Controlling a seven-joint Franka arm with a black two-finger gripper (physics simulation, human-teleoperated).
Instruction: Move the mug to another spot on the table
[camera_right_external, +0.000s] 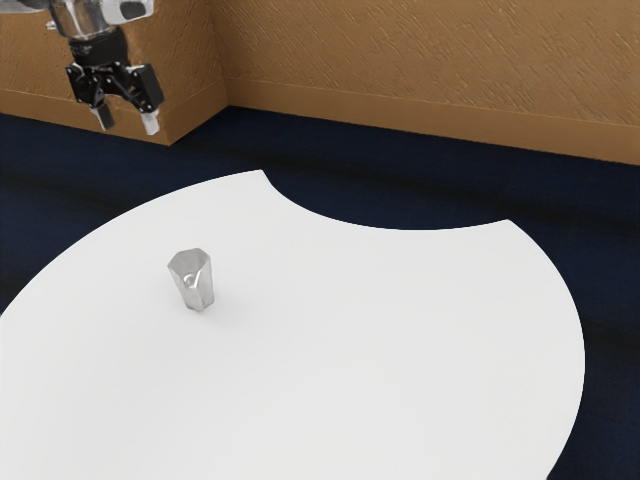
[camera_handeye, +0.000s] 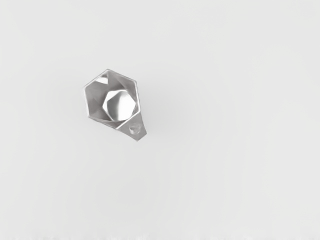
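Gripper, exterior view: the gripper (camera_right_external: 127, 122) is seen at the exterior view's upper left, high above the desk (camera_right_external: 400, 350) and well apart from the mug (camera_right_external: 192, 281).
Fingers, exterior view: the fingers (camera_right_external: 149, 118) are spread apart and released; nothing is held between them.
Mug, exterior view: the silver, faceted mug is stood upright on the white desk, toward the exterior view's left.
Desk, exterior view: a rounded top is shown, with a curved notch in its far edge.
Surroundings, exterior view: a dark blue floor (camera_right_external: 400, 170) and a brown wall (camera_right_external: 420, 50) are seen behind the desk.
Mug, wrist view: the mug (camera_handeye: 112, 102) is seen from above, its six-sided mouth turned upward and a small tab jutting from one side.
Desk, wrist view: the plain white desk (camera_handeye: 240, 175) is seen all around the mug.
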